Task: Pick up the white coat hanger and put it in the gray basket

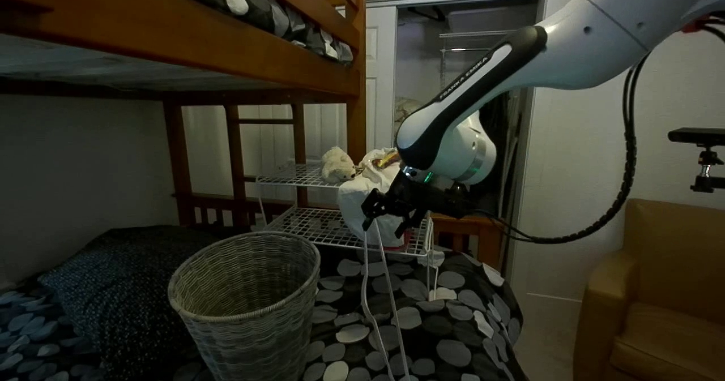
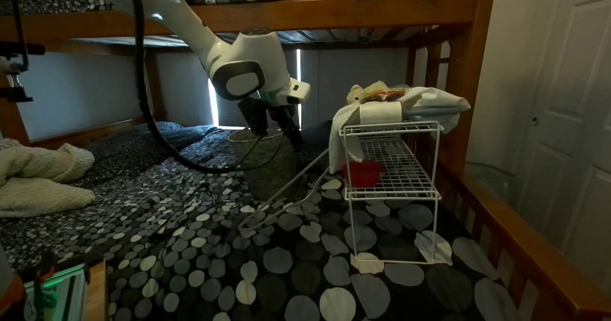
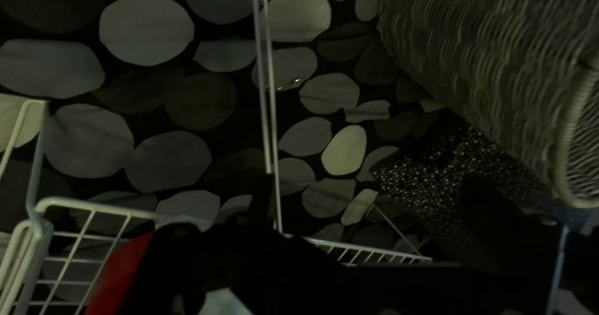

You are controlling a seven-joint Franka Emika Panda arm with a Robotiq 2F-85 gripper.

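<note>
Gripper (image 1: 384, 228) seemingly parted, one slanting white hanger (image 1: 391, 295), one gray basket (image 1: 255, 338)

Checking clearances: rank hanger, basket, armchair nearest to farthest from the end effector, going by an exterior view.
In an exterior view, from the end effector:
1. Hanger: just below it in the picture; contact unclear.
2. Basket: picture left, lower down.
3. Armchair: far picture right.

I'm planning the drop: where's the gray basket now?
In an exterior view, the gray basket stands on the bed, lower left of centre, between the dark speckled bedding and the white coat hanger.
</note>
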